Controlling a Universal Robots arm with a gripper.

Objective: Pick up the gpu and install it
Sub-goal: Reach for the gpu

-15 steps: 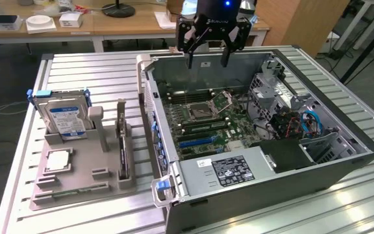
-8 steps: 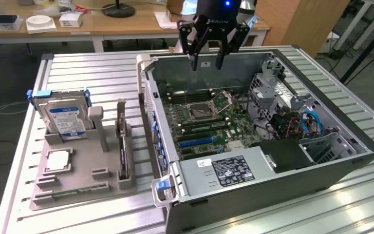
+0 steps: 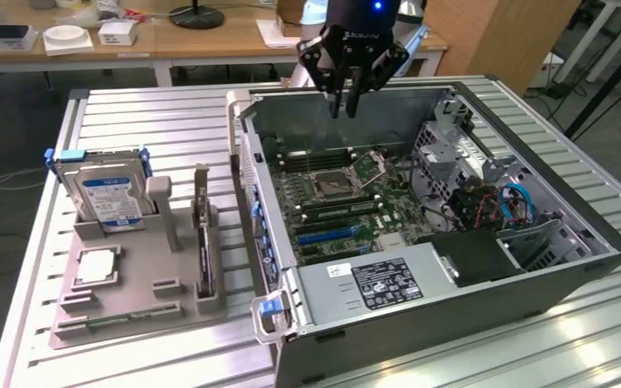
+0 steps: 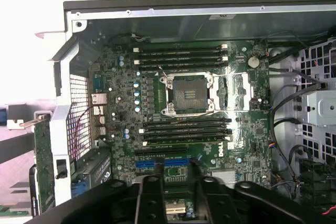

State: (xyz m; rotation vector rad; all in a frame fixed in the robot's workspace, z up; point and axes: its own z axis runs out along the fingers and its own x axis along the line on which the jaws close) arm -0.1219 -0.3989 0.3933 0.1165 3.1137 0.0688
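The gpu (image 3: 203, 236) is a thin dark card standing on edge in a slot of the grey holder tray (image 3: 127, 311), at the exterior view's left of the open computer case (image 3: 569, 275). My gripper (image 3: 345, 111) hangs high over the motherboard, fingers pointing down, well away from the gpu. In the wrist view my gripper (image 4: 176, 167) looks straight down on the motherboard (image 4: 126, 145). Its fingers stand close together with a narrow gap and nothing between them. Blue expansion slots (image 4: 149, 163) lie just under the fingertips.
The holder tray also carries a silver hard drive (image 3: 111, 198) with a blue-white label, a processor chip (image 3: 95, 267) and a memory stick (image 3: 116, 321). Inside the case are the empty processor socket (image 4: 189, 94), memory slots (image 4: 184, 55), a power supply (image 3: 381, 283) and cables (image 3: 510, 202).
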